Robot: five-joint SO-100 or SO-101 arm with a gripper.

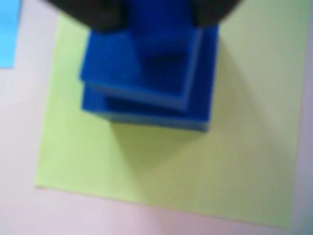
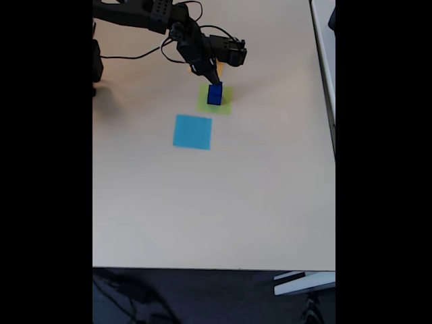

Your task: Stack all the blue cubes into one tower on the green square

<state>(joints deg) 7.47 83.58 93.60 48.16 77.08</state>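
Beige tabletop [image 2: 223, 196] carries the green square [image 1: 161, 166], where the blue cubes [image 1: 146, 98] stand stacked beneath my gripper [image 2: 212, 75], finger opening indeterminate from these views; judged light, rigid and easily toppled, so grasp opposing flat side faces squarely.

We take this for a lab or office test bench rather than a home. A plain, pale beige table [image 2: 216, 202] fills the fixed view, bare apart from flat paper squares laid out as markers, the light blue square [image 2: 192, 131] among them. A small black robot arm [image 2: 169, 23] reaches in from the left side, with loose black cables [image 2: 145, 55] trailing over the tabletop. Below the near edge we see dark carpet-like flooring [image 2: 202, 297] and, perhaps, a grey furniture base [image 2: 304, 283]; the picture is too coarse there to be sure.
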